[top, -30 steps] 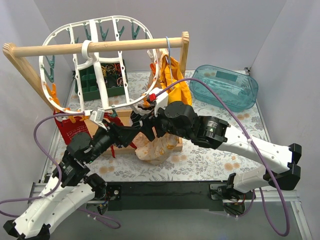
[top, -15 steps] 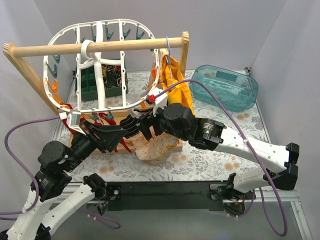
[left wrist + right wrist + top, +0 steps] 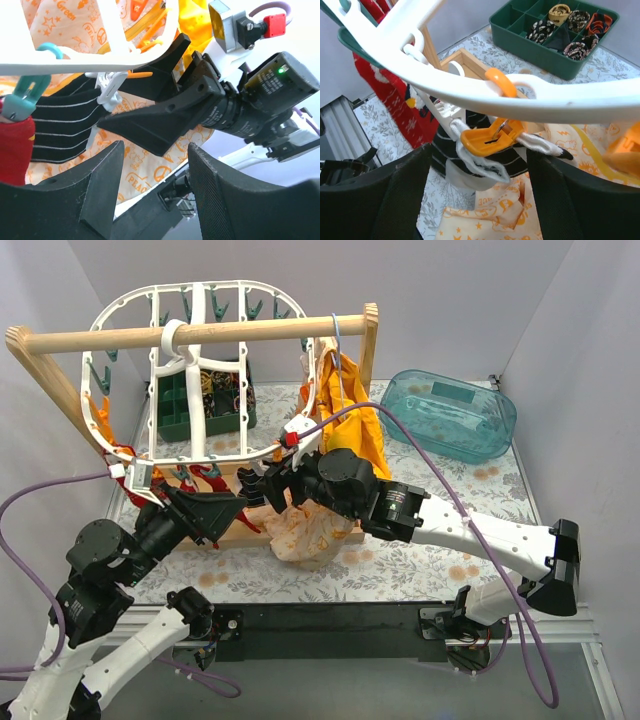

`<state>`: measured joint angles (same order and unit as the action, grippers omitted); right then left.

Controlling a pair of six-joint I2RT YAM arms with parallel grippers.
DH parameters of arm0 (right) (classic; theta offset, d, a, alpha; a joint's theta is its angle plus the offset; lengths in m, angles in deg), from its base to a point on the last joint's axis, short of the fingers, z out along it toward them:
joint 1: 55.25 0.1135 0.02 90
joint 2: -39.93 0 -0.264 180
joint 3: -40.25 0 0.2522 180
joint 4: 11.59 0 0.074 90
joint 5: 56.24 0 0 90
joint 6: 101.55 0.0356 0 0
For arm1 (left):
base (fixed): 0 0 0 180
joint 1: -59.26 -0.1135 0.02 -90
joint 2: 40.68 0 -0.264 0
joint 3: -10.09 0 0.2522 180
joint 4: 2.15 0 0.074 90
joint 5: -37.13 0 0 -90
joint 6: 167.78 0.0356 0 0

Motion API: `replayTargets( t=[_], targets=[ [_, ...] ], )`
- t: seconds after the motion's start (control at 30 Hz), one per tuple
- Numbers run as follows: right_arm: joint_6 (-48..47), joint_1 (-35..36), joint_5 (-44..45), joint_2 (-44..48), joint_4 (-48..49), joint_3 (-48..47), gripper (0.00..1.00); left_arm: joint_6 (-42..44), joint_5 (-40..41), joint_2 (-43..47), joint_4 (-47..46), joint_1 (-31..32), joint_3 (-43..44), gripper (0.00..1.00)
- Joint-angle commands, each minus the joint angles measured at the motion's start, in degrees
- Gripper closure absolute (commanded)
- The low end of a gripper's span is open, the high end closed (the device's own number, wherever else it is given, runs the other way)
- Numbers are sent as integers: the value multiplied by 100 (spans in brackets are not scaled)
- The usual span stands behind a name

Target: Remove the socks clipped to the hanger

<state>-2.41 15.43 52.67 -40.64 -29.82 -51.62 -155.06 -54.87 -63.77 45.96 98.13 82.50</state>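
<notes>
The white oval hanger (image 3: 200, 360) hangs from the wooden rod, tilted toward me. Red socks (image 3: 128, 454) hang at its near left rim. In the right wrist view an orange peg (image 3: 492, 136) on the hanger rim (image 3: 520, 95) clips a black-and-white striped sock (image 3: 470, 162), with a red sock (image 3: 395, 100) to its left. My right gripper (image 3: 479, 155) is open, with the peg and striped sock between its fingers. My left gripper (image 3: 155, 150) is open and empty, just left of the striped sock (image 3: 55, 130) and facing the right gripper's fingers (image 3: 165, 115). In the top view both grippers, left (image 3: 232, 508) and right (image 3: 258, 482), meet under the near rim.
A pale orange-printed cloth (image 3: 305, 530) lies in a wooden box under the grippers. A yellow garment (image 3: 350, 410) hangs on a thin blue hanger at the rod's right. A green compartment tray (image 3: 205, 400) stands behind the hanger and a teal tub (image 3: 450, 415) at the back right.
The left arm has drawn back to the left, its gripper now higher and pointing right. The right gripper has moved slightly left. The hanger has swung and tilted.
</notes>
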Motion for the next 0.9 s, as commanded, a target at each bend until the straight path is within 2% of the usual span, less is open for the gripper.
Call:
replayTargets(
  t=[0.0,0.23,0.27,0.37,0.5,0.77,0.87],
  targets=[
    [-97,-63,-28,-20,877,190,24,-297,121,-204,397,15,392,49],
    [87,-63,-678,121,957,409,56,-525,384,-485,678,15,717,50],
    [122,-54,-722,156,957,436,67,-534,385,-547,661,15,726,50],
    [262,-54,-1029,253,825,428,85,-543,341,-661,608,15,788,50],
    [500,-63,-1408,393,501,305,92,-569,297,-828,687,15,946,50],
    [711,-54,-2383,481,-571,-372,90,-648,24,-1039,565,15,1060,45],
    [711,-62,-2647,473,-835,-670,97,-701,-28,-1048,450,15,1025,43]
  ],
)
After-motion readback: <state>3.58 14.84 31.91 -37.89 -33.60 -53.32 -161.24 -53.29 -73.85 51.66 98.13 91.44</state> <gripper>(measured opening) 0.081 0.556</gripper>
